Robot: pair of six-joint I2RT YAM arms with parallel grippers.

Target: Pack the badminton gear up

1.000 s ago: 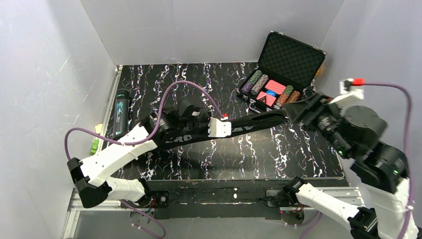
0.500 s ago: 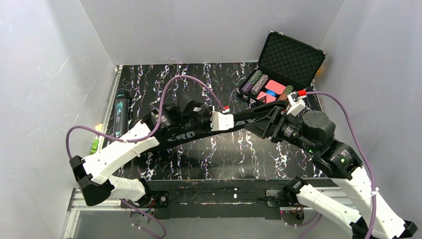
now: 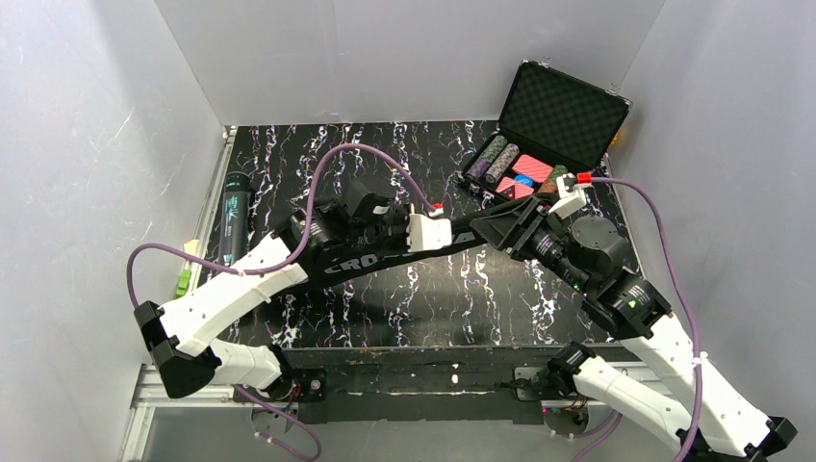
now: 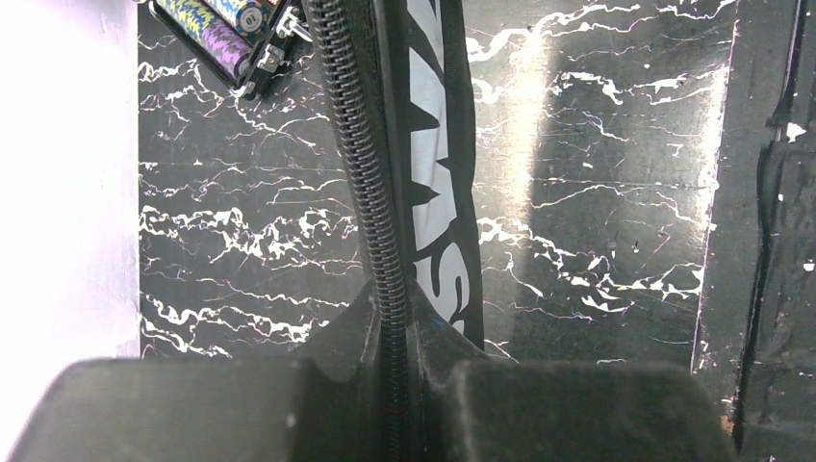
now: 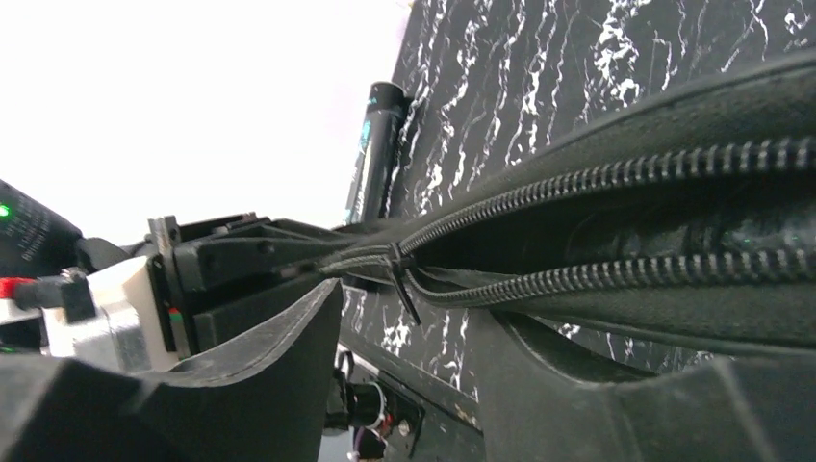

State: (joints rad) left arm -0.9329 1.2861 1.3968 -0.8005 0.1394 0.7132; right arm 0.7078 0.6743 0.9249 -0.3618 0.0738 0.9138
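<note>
The long black "CROSSWAY" racket bag [image 3: 361, 262] hangs slantwise above the table, held up between both arms. My left gripper [image 3: 454, 236] is shut on the bag's zipped edge; in the left wrist view the zipper [image 4: 361, 164] runs straight into the closed jaws [image 4: 390, 371]. My right gripper [image 3: 484, 227] is open just right of the left one. In the right wrist view the zipper pull [image 5: 404, 289] hangs in the gap between its fingers [image 5: 409, 310], and the two zipper tracks [image 5: 616, 221] part to the right. No rackets, shuttlecocks or clear tube show.
An open black hard case [image 3: 563, 114] with coloured poker chips [image 3: 520, 175] stands at the back right, close behind the right gripper. A dark cylinder with teal print [image 3: 234, 217] lies along the left table edge, a small green thing [image 3: 183, 282] near it. White walls enclose the table.
My right arm has swung in from the far right and come down to the bag, its open gripper now beside the left gripper. The left arm and bag barely shifted.
</note>
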